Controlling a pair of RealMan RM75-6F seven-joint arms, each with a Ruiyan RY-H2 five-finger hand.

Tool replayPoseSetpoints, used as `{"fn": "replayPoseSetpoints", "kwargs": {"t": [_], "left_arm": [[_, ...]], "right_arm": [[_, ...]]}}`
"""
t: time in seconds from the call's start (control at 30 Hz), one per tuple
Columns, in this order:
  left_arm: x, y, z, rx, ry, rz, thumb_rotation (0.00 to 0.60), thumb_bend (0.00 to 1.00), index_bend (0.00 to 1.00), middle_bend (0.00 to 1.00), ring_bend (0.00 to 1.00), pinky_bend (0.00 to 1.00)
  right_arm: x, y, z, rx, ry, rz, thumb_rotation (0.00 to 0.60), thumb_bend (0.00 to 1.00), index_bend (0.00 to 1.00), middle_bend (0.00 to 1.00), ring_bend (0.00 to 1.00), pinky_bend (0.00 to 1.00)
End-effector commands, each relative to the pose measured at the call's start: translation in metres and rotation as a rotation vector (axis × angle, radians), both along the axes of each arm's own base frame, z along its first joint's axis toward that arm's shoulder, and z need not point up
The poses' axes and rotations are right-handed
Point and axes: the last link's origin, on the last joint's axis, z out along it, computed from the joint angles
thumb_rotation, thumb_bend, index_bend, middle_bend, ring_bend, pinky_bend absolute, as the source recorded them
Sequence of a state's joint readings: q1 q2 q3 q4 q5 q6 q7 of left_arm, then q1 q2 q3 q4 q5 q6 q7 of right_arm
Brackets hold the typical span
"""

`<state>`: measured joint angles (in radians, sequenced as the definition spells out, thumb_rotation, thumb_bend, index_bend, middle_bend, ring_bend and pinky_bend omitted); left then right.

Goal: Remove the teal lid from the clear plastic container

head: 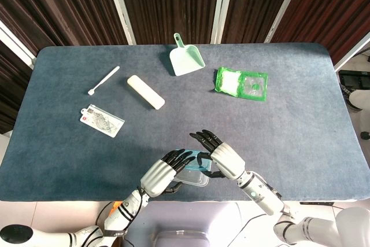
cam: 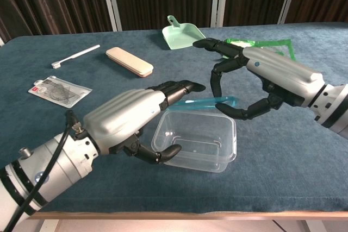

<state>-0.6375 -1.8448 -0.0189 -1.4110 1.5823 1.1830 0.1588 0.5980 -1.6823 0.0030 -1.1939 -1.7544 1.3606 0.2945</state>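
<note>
The clear plastic container (cam: 198,140) stands open near the table's front edge, also seen from the head view (head: 195,180). My left hand (cam: 128,120) is open above its left end, thumb at the front rim and fingers reaching over the top. The teal lid (cam: 209,101) hangs steeply tilted a little above the container, off its rim. My right hand (cam: 261,80) holds the lid's right end between curled fingers and thumb. In the head view the lid (head: 199,162) shows between the left hand (head: 163,172) and the right hand (head: 222,157).
A green dustpan (head: 186,59) and a green packet (head: 243,83) lie at the back. A cream case (head: 145,91), a white toothbrush (head: 104,80) and a clear packet (head: 102,120) lie to the left. The table's front edge (cam: 190,214) runs just below the container.
</note>
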Motion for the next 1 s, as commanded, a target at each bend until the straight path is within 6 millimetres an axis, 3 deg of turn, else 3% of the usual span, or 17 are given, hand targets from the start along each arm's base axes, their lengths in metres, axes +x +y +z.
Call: {"fn": "replayPoseSetpoints", "kwargs": {"t": [0.03, 0.13, 0.37, 0.6, 0.73, 0.87, 1.0], "left_arm": [[-0.004, 0.007, 0.012, 0.048, -0.023, 0.002, 0.6, 0.36, 0.0, 0.0, 0.0, 0.08], [-0.009, 0.013, 0.022, 0.087, -0.04, 0.016, 0.6, 0.36, 0.0, 0.0, 0.0, 0.03], [-0.029, 0.019, 0.049, 0.153, -0.041, 0.042, 0.6, 0.36, 0.0, 0.0, 0.0, 0.03], [-0.071, 0.017, 0.083, 0.21, 0.032, 0.122, 0.6, 0.37, 0.0, 0.0, 0.0, 0.03], [-0.086, 0.018, 0.088, 0.19, 0.053, 0.188, 0.6, 0.37, 0.0, 0.0, 0.0, 0.03], [-0.09, 0.02, 0.085, 0.171, 0.064, 0.206, 0.6, 0.37, 0.0, 0.0, 0.0, 0.03], [-0.094, 0.019, 0.083, 0.171, 0.086, 0.219, 0.6, 0.37, 0.0, 0.0, 0.0, 0.03]], "right_arm": [[0.002, -0.006, 0.009, -0.052, -0.039, 0.014, 0.6, 0.54, 0.77, 0.15, 0.0, 0.0], [0.003, -0.012, 0.017, -0.125, -0.059, 0.038, 0.6, 0.55, 0.77, 0.15, 0.0, 0.01], [-0.006, -0.028, 0.042, -0.237, -0.035, 0.055, 0.6, 0.55, 0.77, 0.15, 0.0, 0.01], [-0.048, -0.044, 0.067, -0.325, 0.185, 0.023, 0.6, 0.55, 0.77, 0.15, 0.0, 0.01], [-0.075, -0.046, 0.061, -0.296, 0.31, -0.016, 0.6, 0.55, 0.77, 0.15, 0.0, 0.02], [-0.088, -0.042, 0.05, -0.259, 0.353, -0.038, 0.6, 0.55, 0.73, 0.15, 0.0, 0.02], [-0.097, -0.032, 0.044, -0.213, 0.397, -0.031, 0.6, 0.55, 0.53, 0.14, 0.0, 0.0]]}}
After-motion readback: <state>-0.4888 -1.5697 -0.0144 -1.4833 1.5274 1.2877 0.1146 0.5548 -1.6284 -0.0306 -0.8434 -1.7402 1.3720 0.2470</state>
